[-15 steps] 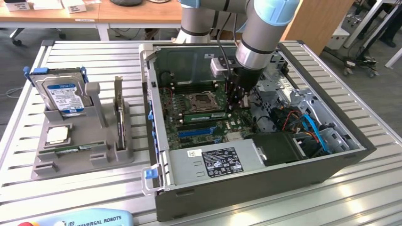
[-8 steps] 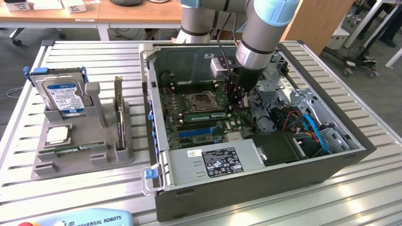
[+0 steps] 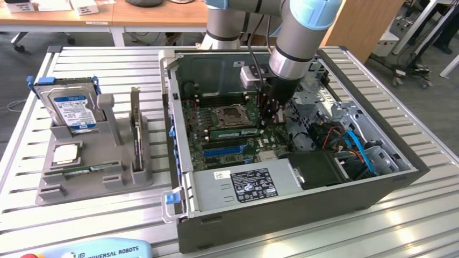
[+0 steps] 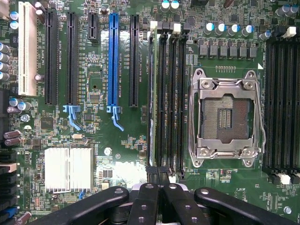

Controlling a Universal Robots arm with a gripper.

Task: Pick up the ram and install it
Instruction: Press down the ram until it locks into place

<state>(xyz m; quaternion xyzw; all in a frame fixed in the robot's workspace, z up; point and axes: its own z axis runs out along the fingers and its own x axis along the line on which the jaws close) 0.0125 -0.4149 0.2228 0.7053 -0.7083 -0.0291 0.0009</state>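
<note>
Ram (image 4: pixel 153 93) stands on edge in the memory slot beside the empty CPU socket (image 4: pixel 225 117), inside the computer case (image 3: pixel 287 215). Gripper (image 4: pixel 157 180) is pressed together over its near end. Risk: uneven seating could leave one end unlatched or strain the motherboard (image 4: pixel 103 150).

Bright, even overhead light; glare on the motherboard (image 4: pixel 117 47), sharp focus throughout.

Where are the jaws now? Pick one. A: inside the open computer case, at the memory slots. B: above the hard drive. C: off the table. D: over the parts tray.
A: the jaws sit over the motherboard inside the computer case, at the end of the memory slots.
</note>
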